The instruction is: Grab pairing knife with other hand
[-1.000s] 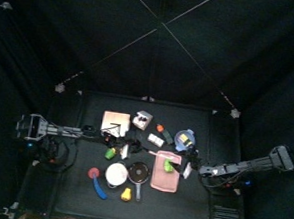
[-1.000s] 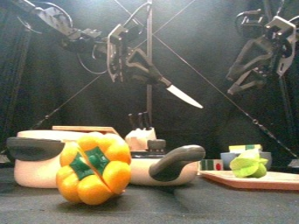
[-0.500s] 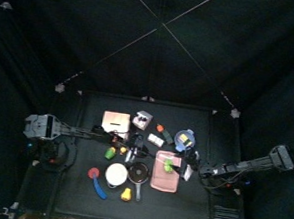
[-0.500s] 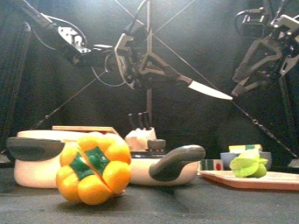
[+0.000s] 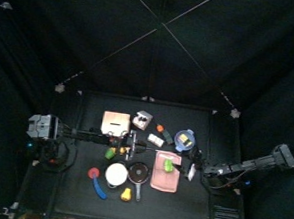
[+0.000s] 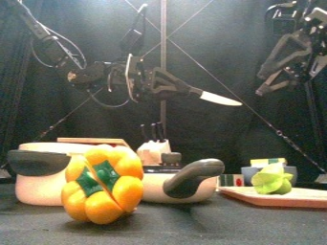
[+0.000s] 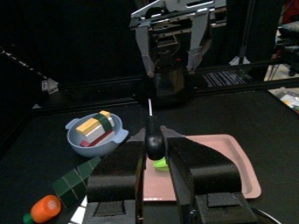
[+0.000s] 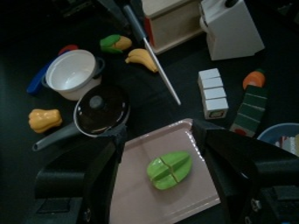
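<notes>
My left gripper (image 6: 149, 80) is shut on the black handle of the paring knife (image 6: 208, 97) and holds it high above the table. The silver blade points almost level toward the right arm. In the left wrist view the knife (image 7: 151, 122) runs straight out from between my left gripper's (image 7: 153, 147) jaws toward the other arm. My right gripper (image 6: 286, 57) hangs open at the upper right, apart from the blade tip, with nothing in it. From the right wrist, the knife (image 8: 163, 75) slants above the table, beyond my right gripper (image 8: 163, 142).
Below lie a pink cutting board (image 8: 205, 196) with a lime piece (image 8: 169, 169), a black pan (image 8: 98, 109), a white bowl (image 8: 70, 71), a yellow pepper (image 6: 101, 184), a banana (image 8: 142, 59), a knife block (image 8: 229, 26) and a blue bowl (image 7: 96, 133).
The left arm has turned the knife, so the blade went from slanting down to almost level. The right gripper has shifted slightly to the right.
</notes>
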Available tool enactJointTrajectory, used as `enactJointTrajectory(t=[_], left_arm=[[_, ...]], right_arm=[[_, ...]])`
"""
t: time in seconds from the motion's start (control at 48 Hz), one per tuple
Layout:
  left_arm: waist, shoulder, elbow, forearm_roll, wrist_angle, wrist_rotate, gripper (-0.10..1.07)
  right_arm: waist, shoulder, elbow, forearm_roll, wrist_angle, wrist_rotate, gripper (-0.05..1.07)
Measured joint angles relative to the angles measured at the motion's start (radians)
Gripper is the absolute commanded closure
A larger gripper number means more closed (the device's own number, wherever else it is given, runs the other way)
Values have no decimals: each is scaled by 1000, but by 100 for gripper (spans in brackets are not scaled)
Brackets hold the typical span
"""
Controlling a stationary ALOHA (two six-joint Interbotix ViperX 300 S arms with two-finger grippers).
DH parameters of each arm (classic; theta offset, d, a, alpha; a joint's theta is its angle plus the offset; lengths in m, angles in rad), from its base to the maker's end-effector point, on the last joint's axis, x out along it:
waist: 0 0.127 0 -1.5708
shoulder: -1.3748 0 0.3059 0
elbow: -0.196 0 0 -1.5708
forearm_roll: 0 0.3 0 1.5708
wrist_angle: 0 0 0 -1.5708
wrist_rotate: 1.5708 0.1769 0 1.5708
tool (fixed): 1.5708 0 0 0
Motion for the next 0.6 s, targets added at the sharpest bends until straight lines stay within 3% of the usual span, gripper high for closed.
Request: enactJointTrajectory(t=[0.438, 0.604], left_arm=[[-20, 18, 41, -9, -95, 5, 41], [-32, 46, 31, 5, -100, 6, 41]], right_arm=[[21, -3, 67, -97, 5, 276, 9], [32, 6, 89, -112, 26, 314, 9]])
